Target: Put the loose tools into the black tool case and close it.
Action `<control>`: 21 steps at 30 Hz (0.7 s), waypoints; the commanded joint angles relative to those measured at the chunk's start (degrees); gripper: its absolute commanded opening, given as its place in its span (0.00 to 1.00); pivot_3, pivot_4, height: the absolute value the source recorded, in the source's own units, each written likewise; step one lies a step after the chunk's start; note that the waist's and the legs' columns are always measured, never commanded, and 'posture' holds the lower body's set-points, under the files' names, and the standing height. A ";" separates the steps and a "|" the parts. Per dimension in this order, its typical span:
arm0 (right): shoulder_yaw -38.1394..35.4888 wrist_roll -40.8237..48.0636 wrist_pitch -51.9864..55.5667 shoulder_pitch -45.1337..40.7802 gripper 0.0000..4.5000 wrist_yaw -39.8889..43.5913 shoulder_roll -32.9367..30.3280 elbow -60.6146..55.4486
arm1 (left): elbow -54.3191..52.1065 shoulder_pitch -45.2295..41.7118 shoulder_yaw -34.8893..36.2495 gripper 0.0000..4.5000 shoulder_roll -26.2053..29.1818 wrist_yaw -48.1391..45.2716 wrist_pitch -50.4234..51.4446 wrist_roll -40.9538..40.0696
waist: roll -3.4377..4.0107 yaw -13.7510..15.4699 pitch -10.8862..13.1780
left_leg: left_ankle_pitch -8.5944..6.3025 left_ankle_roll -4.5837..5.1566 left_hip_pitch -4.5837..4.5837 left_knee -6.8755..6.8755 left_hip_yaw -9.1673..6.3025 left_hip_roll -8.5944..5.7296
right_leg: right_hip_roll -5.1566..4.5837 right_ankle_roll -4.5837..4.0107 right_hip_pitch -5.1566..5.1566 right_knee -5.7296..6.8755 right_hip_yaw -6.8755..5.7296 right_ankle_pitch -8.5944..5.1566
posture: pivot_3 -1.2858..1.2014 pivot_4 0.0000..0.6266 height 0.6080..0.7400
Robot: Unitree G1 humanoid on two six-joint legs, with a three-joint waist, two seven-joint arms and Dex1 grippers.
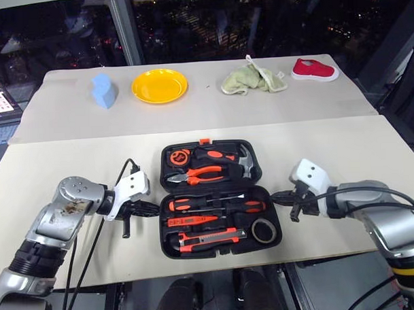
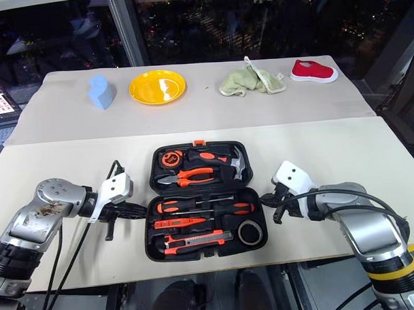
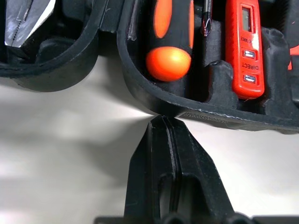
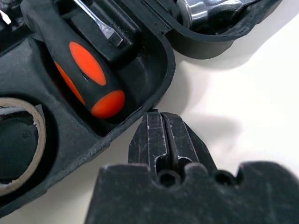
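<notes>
The black tool case point(image 1: 165, 246) lies open in the middle of the near table, its lid half on the far side. The near half holds two screwdrivers point(image 1: 196, 203) point(image 4: 91, 81), the slim orange tester point(image 3: 244, 46), the utility knife point(image 1: 206, 238) and the tape roll point(image 1: 264, 230). My left gripper point(image 1: 153, 210) is shut and empty, its tip point(image 3: 163, 122) against the left wall of the near half. On the opposite side my right gripper point(image 1: 276, 195) is shut too, its tip point(image 4: 156, 116) at the right wall beside a screwdriver handle.
Pliers point(image 1: 197, 174), a hammer point(image 1: 244, 160) and a tape measure point(image 1: 178, 157) sit in the lid half. On the far table are a blue object point(image 1: 104, 90), a yellow plate point(image 1: 160, 86), a green cloth point(image 1: 252, 78) and a red shoe point(image 1: 314, 69).
</notes>
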 commanded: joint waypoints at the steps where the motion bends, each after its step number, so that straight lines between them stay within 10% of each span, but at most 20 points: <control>1: -3.09 3.61 1.76 -0.10 0.13 -0.41 0.01 -4.21 | 4.15 -2.39 0.55 0.12 -1.02 2.70 4.16 -0.39 | 0.00 0.07 0.00 | -0.07 0.12 0.09 0.01 0.03 0.00 | -0.02 0.01 0.07 0.02 0.02 -0.01 | 0.52 0.24 1.00; 10: -9.56 11.80 12.85 -11.15 0.75 -2.04 1.42 4.67 | 17.32 -15.69 8.91 0.75 -3.15 8.74 29.63 -9.34 | -0.11 -0.39 0.04 | 0.25 -0.01 0.30 0.13 0.02 0.13 | 0.21 0.01 0.20 0.21 0.05 0.02 | 0.52 0.24 1.00; 21: -6.10 11.94 18.20 -25.52 0.77 -6.76 9.36 24.29 | 24.54 -24.19 7.54 0.64 -8.96 15.37 37.06 -10.06 | -0.14 -0.64 0.00 | 0.37 -0.24 -0.34 -0.01 0.02 0.05 | 0.02 -0.19 -0.38 0.32 0.08 0.19 | 0.52 0.24 1.00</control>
